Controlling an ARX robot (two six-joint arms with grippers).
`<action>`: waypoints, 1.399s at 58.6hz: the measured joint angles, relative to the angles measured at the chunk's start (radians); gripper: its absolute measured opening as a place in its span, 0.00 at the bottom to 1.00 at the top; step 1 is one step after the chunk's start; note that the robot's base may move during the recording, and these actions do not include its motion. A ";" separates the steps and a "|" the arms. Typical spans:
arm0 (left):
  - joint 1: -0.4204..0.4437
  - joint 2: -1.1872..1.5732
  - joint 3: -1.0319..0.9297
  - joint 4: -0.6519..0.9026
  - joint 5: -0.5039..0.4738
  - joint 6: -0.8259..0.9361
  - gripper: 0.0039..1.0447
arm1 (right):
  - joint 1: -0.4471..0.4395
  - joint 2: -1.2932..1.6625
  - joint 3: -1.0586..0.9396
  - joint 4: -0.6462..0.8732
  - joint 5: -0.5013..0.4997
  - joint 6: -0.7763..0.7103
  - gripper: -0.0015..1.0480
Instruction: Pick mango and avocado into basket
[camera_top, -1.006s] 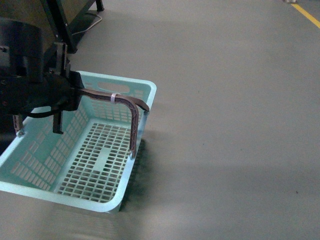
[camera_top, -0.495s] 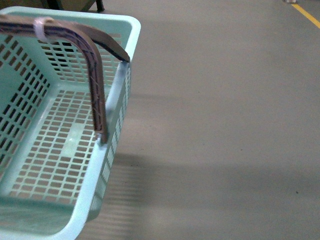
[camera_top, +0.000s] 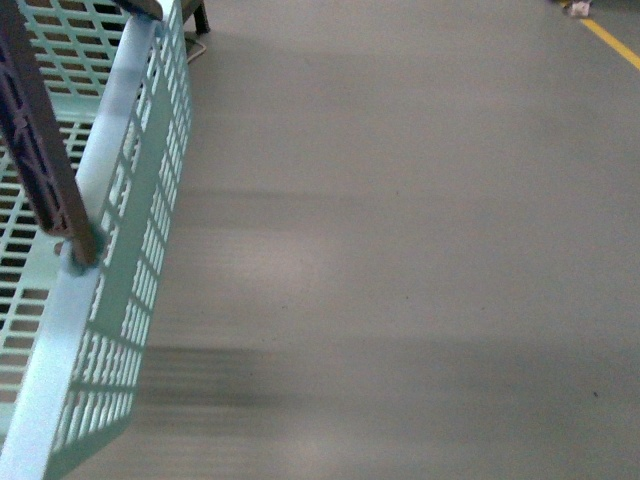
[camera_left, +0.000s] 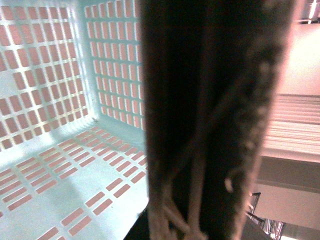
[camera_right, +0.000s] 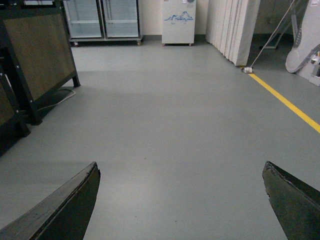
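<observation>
- Black fingers (camera_right: 65, 205) of the right gripper (camera_right: 180, 169) stand wide apart, with nothing in them.
- What is in front of them?
- Only grey floor (camera_right: 175, 100). No mango and no avocado in any view, so I cannot tell which way they lie.
- And the basket (camera_top: 120, 140)?
- Far over on the robot's left side, its long wall running away from us. Its brown handle (camera_left: 210, 125) fills the left wrist view. The left gripper holds the basket by that handle.
- Then the right one is free to pick, I think.
</observation>
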 joint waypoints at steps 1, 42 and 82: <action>0.000 0.000 0.000 0.000 0.000 0.000 0.06 | 0.000 0.000 0.000 0.000 0.000 0.000 0.93; 0.000 0.007 0.000 -0.008 0.005 0.002 0.05 | 0.000 0.000 0.000 0.000 0.000 0.000 0.93; 0.000 0.006 0.000 -0.009 0.004 0.003 0.05 | 0.000 0.000 0.000 0.000 0.000 0.000 0.93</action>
